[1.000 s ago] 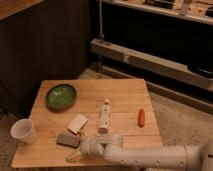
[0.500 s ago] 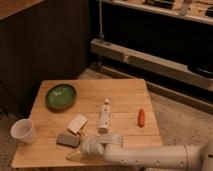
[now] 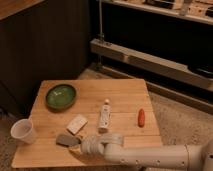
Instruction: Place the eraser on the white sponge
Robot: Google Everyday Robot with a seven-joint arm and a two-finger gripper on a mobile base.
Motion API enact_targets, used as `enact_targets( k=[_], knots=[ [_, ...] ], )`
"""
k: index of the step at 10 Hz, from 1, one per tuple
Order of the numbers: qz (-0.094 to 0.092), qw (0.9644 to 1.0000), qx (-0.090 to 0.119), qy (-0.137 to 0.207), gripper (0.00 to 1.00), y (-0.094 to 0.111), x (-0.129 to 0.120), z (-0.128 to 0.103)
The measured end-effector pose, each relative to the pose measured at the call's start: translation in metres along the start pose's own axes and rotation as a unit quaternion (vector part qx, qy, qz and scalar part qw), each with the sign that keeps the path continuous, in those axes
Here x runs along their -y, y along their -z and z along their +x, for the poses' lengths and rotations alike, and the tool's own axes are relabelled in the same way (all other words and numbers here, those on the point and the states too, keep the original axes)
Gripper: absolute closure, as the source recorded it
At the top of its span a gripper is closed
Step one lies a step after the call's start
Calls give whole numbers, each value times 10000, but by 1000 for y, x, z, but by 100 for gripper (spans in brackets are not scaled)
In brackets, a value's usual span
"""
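Observation:
The eraser (image 3: pixel 65 140), a flat grey-brown block, lies near the front left of the wooden table (image 3: pixel 125 95). The white sponge (image 3: pixel 77 123), a cream-white block, lies just behind it and a little to the right, apart from it. My gripper (image 3: pixel 78 148) is low over the table at the front edge, right next to the eraser's right end. The white arm (image 3: pixel 150 157) reaches in from the lower right. I cannot tell whether the gripper touches the eraser.
A green bowl (image 3: pixel 61 96) sits at the back left. A white cup (image 3: pixel 23 131) stands at the left edge. A white tube with a cap (image 3: pixel 104 116) lies mid-table. An orange-red carrot-like piece (image 3: pixel 141 117) lies to the right. Metal shelving stands behind the table.
My gripper has closed, staying next to the eraser. The eraser, the sponge and the other things have stayed where they were.

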Motion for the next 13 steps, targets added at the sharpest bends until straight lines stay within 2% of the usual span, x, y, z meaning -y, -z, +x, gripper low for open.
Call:
enact_targets(
  k=[1, 12, 13],
  knots=[
    [38, 10000, 10, 20, 100, -1, 4, 0],
    [4, 10000, -1, -2, 100, 0, 0, 4],
    [53, 9998, -162, 61, 100, 3, 0, 12]
  ],
)
